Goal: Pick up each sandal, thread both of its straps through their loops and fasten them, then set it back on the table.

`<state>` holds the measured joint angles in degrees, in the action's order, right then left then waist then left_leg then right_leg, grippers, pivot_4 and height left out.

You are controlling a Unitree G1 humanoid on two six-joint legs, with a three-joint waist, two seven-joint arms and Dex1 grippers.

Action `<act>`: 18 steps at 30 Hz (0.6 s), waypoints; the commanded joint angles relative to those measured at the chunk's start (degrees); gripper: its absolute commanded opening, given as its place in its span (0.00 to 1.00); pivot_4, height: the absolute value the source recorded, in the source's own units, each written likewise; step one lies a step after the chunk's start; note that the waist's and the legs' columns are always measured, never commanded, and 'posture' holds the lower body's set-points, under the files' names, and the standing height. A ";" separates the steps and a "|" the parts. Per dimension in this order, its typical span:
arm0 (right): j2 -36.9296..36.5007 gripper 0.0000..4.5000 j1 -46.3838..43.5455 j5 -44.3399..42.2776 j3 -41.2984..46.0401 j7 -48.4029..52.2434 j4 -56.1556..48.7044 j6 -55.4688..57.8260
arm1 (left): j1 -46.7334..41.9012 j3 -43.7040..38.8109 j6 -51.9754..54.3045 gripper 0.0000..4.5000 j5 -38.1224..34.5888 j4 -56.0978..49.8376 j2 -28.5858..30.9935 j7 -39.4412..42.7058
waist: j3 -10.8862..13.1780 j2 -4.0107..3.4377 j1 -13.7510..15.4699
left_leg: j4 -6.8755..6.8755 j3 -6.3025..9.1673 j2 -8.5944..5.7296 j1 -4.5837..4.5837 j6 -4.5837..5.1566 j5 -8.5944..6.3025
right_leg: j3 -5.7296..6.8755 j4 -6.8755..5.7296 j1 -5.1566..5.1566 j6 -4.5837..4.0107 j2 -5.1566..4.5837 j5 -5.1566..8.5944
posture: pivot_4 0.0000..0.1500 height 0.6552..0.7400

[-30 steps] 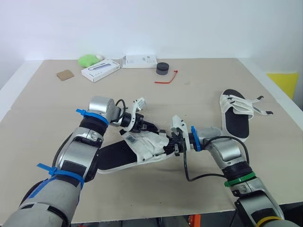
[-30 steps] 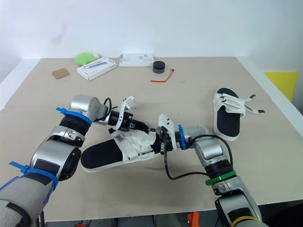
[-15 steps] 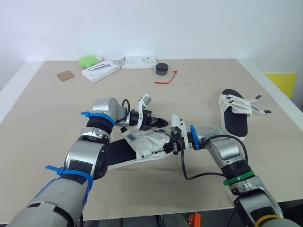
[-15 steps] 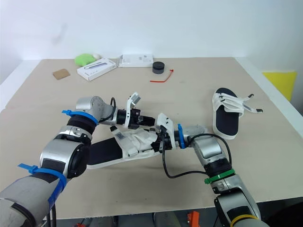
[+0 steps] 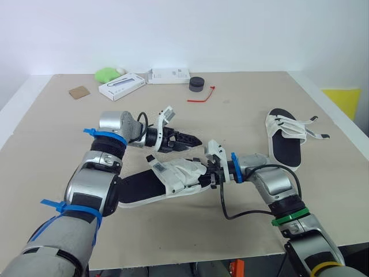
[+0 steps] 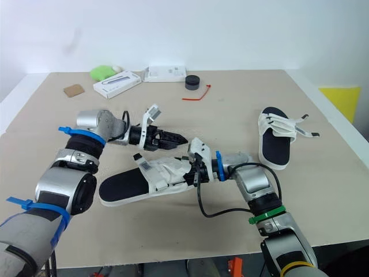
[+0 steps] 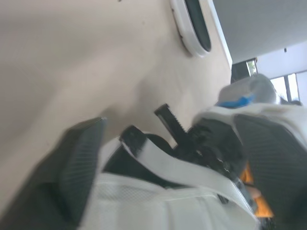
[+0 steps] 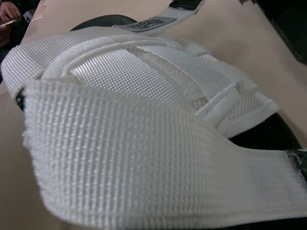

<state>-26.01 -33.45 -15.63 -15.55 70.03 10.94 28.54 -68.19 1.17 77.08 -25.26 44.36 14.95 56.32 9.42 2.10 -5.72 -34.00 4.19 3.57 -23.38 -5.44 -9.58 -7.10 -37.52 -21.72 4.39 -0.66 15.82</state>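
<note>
R end effector (image 5: 209, 175) at sandal strap (image 5: 183, 172)

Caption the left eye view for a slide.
Right gripper at the near sandal, left gripper hovering beyond its straps; second sandal lies aside.

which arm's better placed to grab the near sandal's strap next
Right, probably. The right gripper sits against the near sandal at its straps, while the left gripper hovers above it, jaws open, touching nothing.

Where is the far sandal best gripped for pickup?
Probably the bare heel end of the far sandal, pinching the sole's rim from the near side: it lies flat with heel toward the robot, and its loose straps splay off to the right.
</note>
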 commanded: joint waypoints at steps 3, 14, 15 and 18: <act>-0.44 0.00 2.62 3.38 -3.05 -1.72 4.87 1.72 | 0.71 0.48 8.53 0.97 -4.16 -8.41 -0.79 -1.03 | 0.01 -0.04 -0.02 | 0.00 0.00 0.00 0.00 0.00 0.00 | 0.00 0.00 0.00 0.00 0.00 0.00 | 1.00 1.00; -0.97 0.00 3.69 3.16 -2.84 -2.11 3.46 2.39 | 3.44 3.48 5.68 0.97 -2.60 -6.09 -2.05 -4.14 | -0.02 -0.04 0.02 | -0.01 0.02 0.00 0.02 0.00 0.00 | 0.00 0.00 0.04 -0.01 0.00 -0.01 | 1.00 1.00; -1.02 0.00 3.80 3.15 -2.82 -2.20 3.32 2.52 | 3.23 3.93 4.93 0.97 -2.21 -5.41 -1.99 -4.21 | -0.02 -0.04 0.02 | -0.01 0.02 0.00 0.04 0.00 0.00 | 0.01 0.00 0.06 -0.01 0.00 0.00 | 1.00 1.00; -1.25 0.00 4.00 3.03 -2.70 -2.25 2.97 2.69 | 2.29 5.22 3.54 0.97 -1.73 -4.11 -1.17 -3.33 | -0.02 -0.04 0.01 | -0.02 0.02 0.00 0.06 0.00 0.00 | 0.01 0.00 0.09 -0.01 0.00 0.00 | 1.00 1.00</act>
<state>-25.91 -32.95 -15.64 -15.42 69.49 10.75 28.41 -64.86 4.68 81.34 -28.62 39.04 12.68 52.92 9.40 2.06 -5.70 -34.02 4.22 3.57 -23.31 -5.44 -9.58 -7.09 -37.53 -21.62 4.38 -0.66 15.81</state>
